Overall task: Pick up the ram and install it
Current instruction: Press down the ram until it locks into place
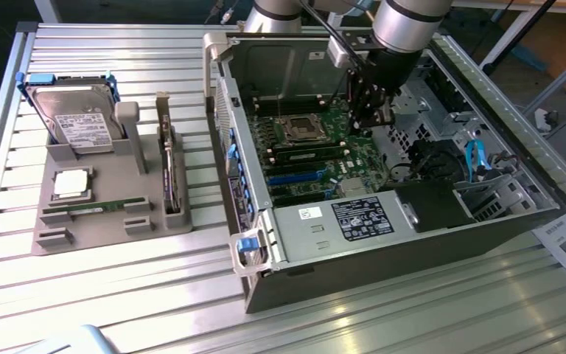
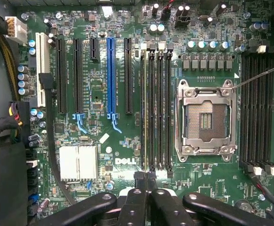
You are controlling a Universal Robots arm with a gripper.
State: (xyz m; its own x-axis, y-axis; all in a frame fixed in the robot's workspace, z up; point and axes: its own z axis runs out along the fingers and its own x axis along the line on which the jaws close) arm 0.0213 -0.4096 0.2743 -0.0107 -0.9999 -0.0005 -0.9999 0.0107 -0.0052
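A ram [image 1: 94,209], a thin green stick, lies in the grey fixture [image 1: 106,236] at the exterior view's left. My gripper [image 1: 371,122] is far from it, lowered inside the open computer case [image 1: 382,243] above the motherboard [image 1: 312,158]. In the wrist view my gripper [image 2: 146,181] is shut, its dark fingertips pressed together. They sit at the end of the memory slots [image 2: 154,106], over the slot nearest the expansion slots. A thin pale edge runs along that slot; I cannot tell whether a stick is seated there. The processor socket [image 2: 205,120] beside the slots is empty.
The fixture also carries a hard drive [image 1: 82,110], a square silver processor chip [image 1: 71,184] and a dark expansion card [image 1: 170,169] standing on edge. Inside the case are blue and black expansion slots [image 2: 110,75], a white heatsink [image 2: 78,162], cables [image 1: 474,158] and a silver-grey power supply [image 1: 362,217].
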